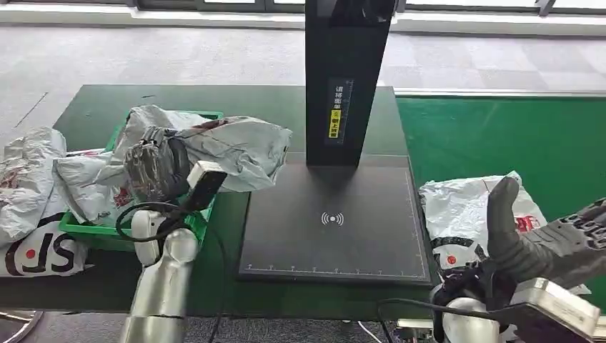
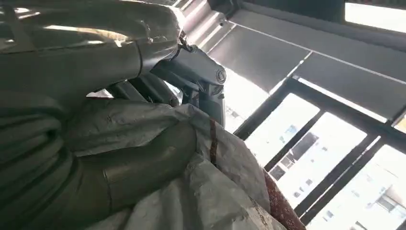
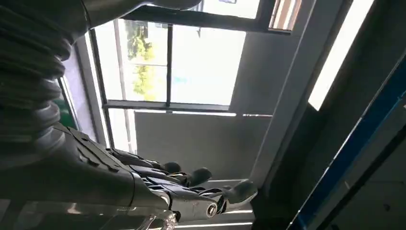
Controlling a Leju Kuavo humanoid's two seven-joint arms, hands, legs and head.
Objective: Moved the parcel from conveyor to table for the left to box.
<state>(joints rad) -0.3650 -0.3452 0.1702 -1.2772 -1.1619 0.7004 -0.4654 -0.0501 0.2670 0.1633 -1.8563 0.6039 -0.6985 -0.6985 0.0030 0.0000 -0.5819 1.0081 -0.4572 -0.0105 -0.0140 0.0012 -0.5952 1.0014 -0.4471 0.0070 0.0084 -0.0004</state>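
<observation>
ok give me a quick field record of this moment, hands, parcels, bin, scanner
left hand: grips a grey parcel, raised above the bin
right hand: holds nothing, fingers apart, over the conveyor
green bin: on the table's left side, bags piled in it
scanner pad: dark, bare, mid-table, with a black upright post
conveyor: green, to the right, one white parcel lying on it
loose bags: beside the bin, at the table's left end
</observation>
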